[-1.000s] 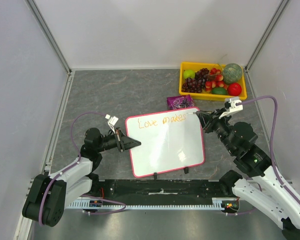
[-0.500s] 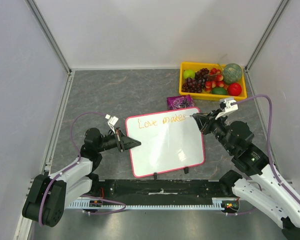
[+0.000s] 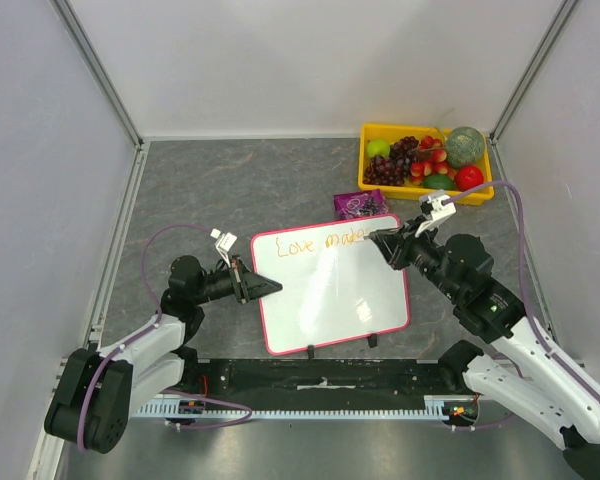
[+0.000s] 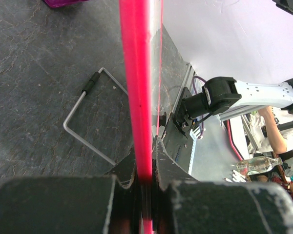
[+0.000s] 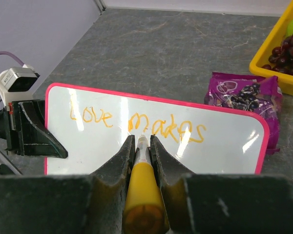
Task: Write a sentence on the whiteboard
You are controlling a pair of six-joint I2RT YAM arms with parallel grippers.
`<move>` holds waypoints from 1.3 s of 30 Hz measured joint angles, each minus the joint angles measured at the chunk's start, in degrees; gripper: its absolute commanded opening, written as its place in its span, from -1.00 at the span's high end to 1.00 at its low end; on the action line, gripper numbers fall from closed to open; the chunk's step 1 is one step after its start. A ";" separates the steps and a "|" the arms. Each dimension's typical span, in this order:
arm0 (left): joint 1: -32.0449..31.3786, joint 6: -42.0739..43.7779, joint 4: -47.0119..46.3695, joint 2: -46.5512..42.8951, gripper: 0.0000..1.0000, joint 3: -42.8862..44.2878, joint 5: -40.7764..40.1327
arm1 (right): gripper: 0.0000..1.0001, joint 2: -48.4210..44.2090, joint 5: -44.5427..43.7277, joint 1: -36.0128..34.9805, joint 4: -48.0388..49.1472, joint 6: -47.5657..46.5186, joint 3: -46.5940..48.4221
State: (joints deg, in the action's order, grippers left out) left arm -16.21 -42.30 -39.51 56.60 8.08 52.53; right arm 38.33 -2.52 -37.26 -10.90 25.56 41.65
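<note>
The whiteboard (image 3: 330, 290), white with a pink-red frame, stands tilted on the table's middle. Orange writing (image 3: 320, 242) on its top line reads "Love makes" (image 5: 136, 124). My left gripper (image 3: 265, 287) is shut on the board's left frame edge (image 4: 138, 97). My right gripper (image 3: 378, 238) is shut on a yellow marker (image 5: 142, 185) and hovers over the board's upper right part. The marker's tip (image 5: 142, 141) points at the white surface just below "makes"; whether it touches I cannot tell.
A purple snack packet (image 3: 359, 204) lies just behind the board's top right corner. A yellow tray (image 3: 480, 190) of fruit sits at the back right. A bent wire stand (image 4: 90, 122) lies on the grey table under the board. Grey walls close in both sides.
My right gripper has carried the marker leftward from the board's top right corner to over the word "makes". The left gripper and the board have stayed still.
</note>
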 measured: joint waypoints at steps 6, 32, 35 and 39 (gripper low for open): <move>0.00 0.00 -0.04 0.13 0.96 0.02 0.00 | 1.00 2.91 2.25 -0.37 3.39 1.11 0.02; 0.00 0.02 -0.04 0.72 0.96 0.33 0.04 | 1.00 12.50 -14.32 -24.33 7.48 2.03 1.68; -0.02 0.02 -0.04 0.79 0.96 0.37 0.04 | 1.00 14.43 -17.29 -28.15 8.81 1.84 1.68; -0.02 0.02 -0.04 0.79 0.96 0.39 0.04 | 1.00 17.68 -20.65 -31.78 11.85 1.84 1.68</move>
State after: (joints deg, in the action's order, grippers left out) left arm -16.23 -42.28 -39.55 57.39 8.47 52.58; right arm 56.01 -23.18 -69.04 0.95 27.40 43.33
